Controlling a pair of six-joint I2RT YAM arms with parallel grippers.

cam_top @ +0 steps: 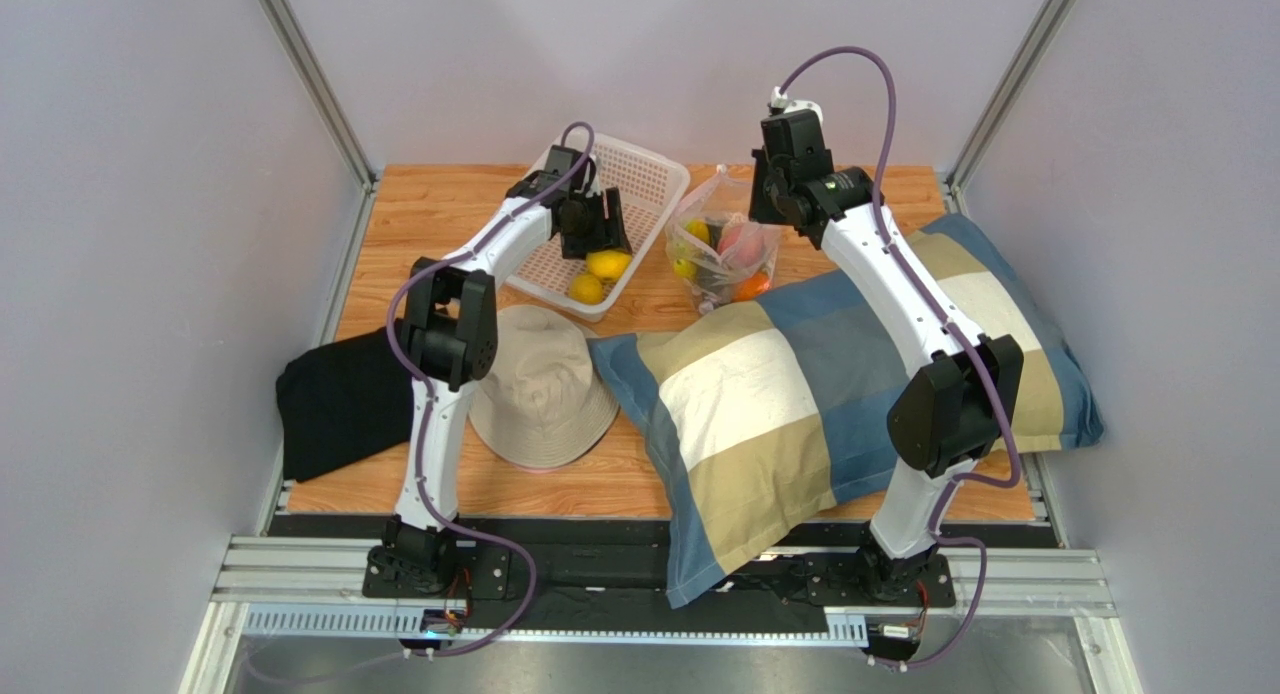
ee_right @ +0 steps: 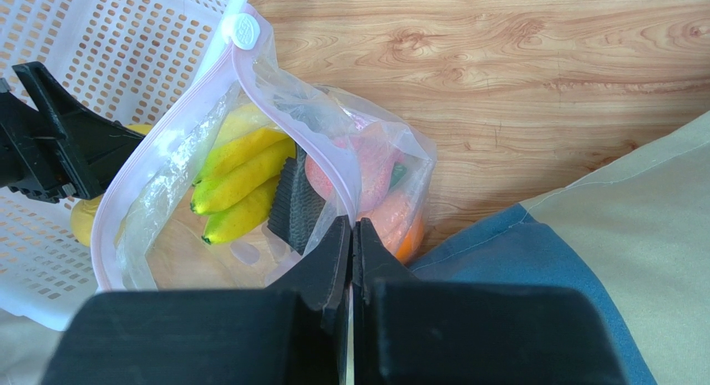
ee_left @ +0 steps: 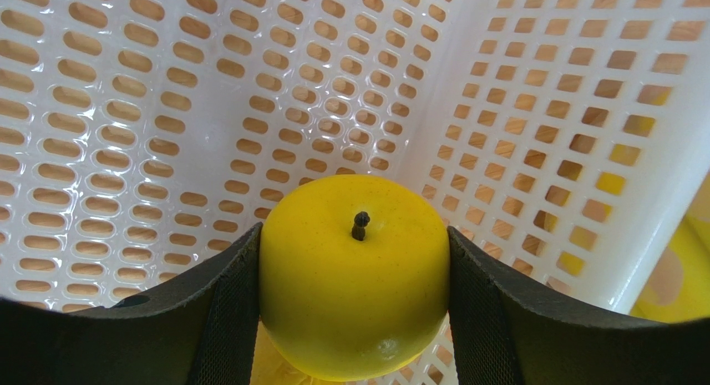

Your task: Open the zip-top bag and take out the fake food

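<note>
While the zip-top bag is open already, just beside the white basket, the job is only partly done. The banana bunch, the pink fruit and the orange sit inside the bag. The left gripper hugs a yellow round fruit inside the basket, where a second yellow fruit lies, and the right gripper is pinched tight, it seems on the bag's rim.

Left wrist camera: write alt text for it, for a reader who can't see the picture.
A yellow round fruit with a dark stem sits clamped between the two black fingers of the left gripper. Behind and below it, the white mesh basket fills the view.
</note>
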